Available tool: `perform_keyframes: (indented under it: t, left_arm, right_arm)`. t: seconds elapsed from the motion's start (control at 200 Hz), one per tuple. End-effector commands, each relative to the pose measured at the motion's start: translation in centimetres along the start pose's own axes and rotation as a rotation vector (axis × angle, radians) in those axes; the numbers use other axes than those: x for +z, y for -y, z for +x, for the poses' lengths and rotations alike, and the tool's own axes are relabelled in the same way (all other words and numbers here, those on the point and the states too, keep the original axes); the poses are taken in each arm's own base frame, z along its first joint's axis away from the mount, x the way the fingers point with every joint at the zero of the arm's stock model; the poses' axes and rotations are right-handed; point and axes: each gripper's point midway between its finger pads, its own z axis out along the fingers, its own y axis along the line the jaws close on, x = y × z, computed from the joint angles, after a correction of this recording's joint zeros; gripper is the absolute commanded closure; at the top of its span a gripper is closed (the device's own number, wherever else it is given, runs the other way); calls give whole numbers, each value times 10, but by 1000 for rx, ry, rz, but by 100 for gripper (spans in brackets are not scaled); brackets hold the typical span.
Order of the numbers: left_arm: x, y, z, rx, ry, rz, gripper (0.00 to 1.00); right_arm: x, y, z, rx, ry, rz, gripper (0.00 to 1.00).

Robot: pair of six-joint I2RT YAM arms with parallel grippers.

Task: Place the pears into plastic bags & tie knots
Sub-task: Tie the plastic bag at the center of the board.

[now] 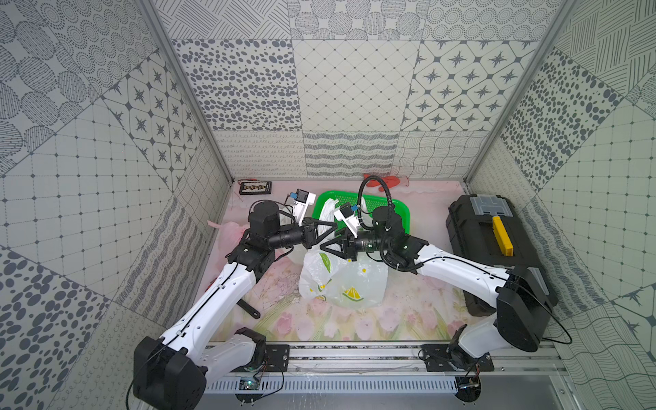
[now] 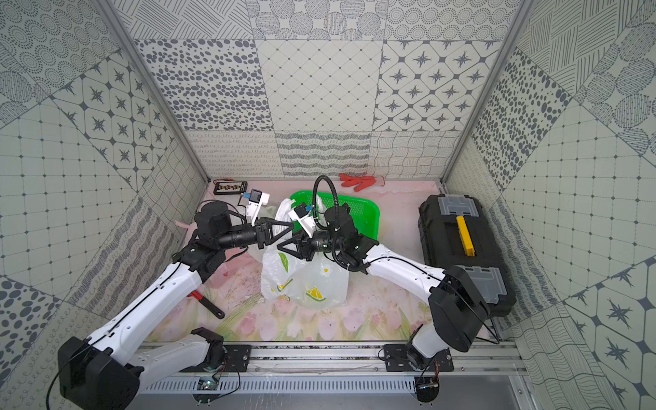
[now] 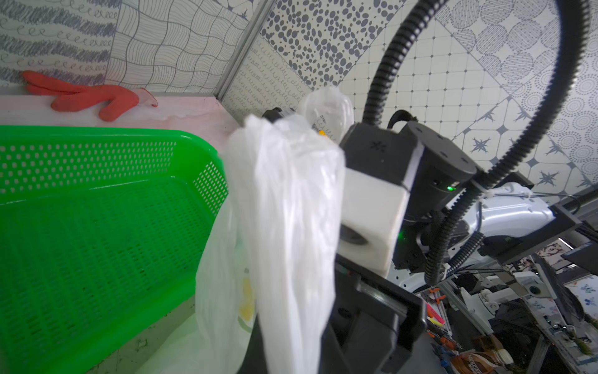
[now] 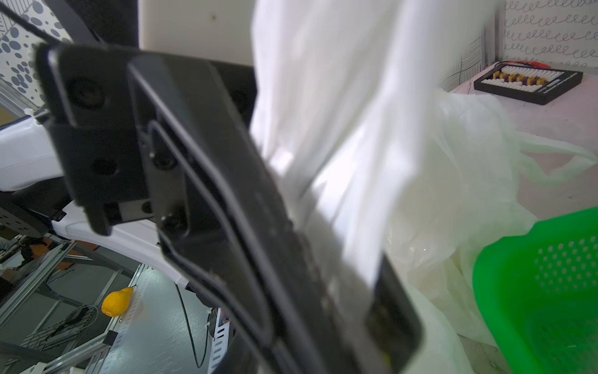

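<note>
Close to me, on the flowery mat [image 1: 408, 312], a small black tool [image 1: 250, 309] lies by my left arm, out of the way. Just past it sits the lemon bag [image 1: 344, 284], puffed up and full. I can't see the pears, but I think some are inside it. So I think the filling is done and I'm at the knot.

Both hands meet right above the bag, tips almost crossing. My left gripper [image 1: 332, 226] is pinched tight. A twisted white handle [image 3: 291, 210] runs down to it, so I think it has that handle. My right gripper [image 1: 324, 247] is blurry and hidden by plastic. I can't tell if it is open or holding.

Next, one handle must go across and through the other, then both get tugged apart. The hands are very close and could bump. The thin plastic could slip.

A pink bag [image 1: 230, 232] lies by my left arm. Behind is the green basket [image 1: 340, 197], which looks empty. A black toolbox [image 1: 475, 227] sits by my right arm. Far back lie a red glove [image 2: 356, 181] and a black board [image 1: 255, 187].
</note>
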Motion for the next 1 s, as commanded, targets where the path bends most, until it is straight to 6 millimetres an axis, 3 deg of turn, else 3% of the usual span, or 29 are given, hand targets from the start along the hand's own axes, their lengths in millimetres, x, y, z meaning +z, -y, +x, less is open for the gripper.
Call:
perform_keyframes:
  t: [0.0, 0.1, 0.19, 0.26, 0.44, 0.525, 0.59, 0.74, 0.996]
  left_arm:
    - [-5, 2, -8, 93, 13, -22, 100]
    - [-8, -8, -5, 124, -8, -90, 100]
    - [-10, -14, -3, 139, -27, -136, 100]
    - [-10, -16, -3, 145, -34, -150, 100]
    - [-11, -13, -3, 146, -45, -144, 100]
    - [-11, -8, -3, 145, -54, -123, 100]
    - [-12, -5, -2, 144, -58, -111, 100]
    - [-11, -3, 0, 134, -69, -97, 100]
    - [-11, 1, 1, 124, -85, -75, 100]
  right_arm:
    - [-14, -3, -18, -13, 71, 61, 48]
    - [-38, -8, -30, 9, 113, 157, 26]
    - [-71, -25, -42, -5, 160, 216, 20]
    - [-98, -27, -40, 4, 158, 282, 18]
    - [-178, 0, -22, 51, 150, 501, 16]
    - [-200, 16, -18, 54, 137, 576, 13]
    - [-202, 30, -15, 45, 91, 608, 9]
    - [-184, 61, -21, 2, 54, 620, 2]
    - [-148, 98, -41, -4, 109, 549, 2]
